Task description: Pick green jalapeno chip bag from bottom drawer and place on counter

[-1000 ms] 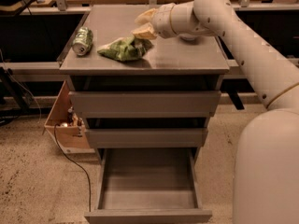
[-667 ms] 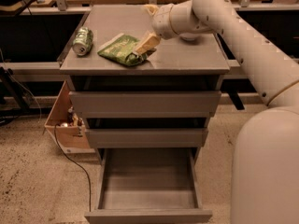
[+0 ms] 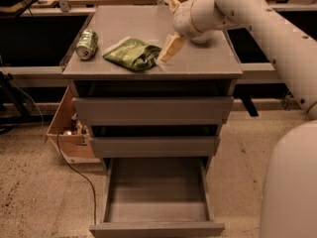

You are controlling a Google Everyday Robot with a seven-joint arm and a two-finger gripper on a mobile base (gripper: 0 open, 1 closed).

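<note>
The green jalapeno chip bag (image 3: pixel 132 53), no longer lifted, lies flat near the front edge of the desk (image 3: pixel 208 58), the gripper (image 3: pixel 168 33) just beside it with fingers apart, so placement looks done.

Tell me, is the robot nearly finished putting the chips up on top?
Nearly! Done: the green jalapeno chip bag lies flat on the counter, beside the soda can, and the bottom drawer stands open with no bag in it. In hand: the gripper sits right at the bag's right edge. Left: probably just letting go, if it hasn't, and pulling the arm away.
</note>
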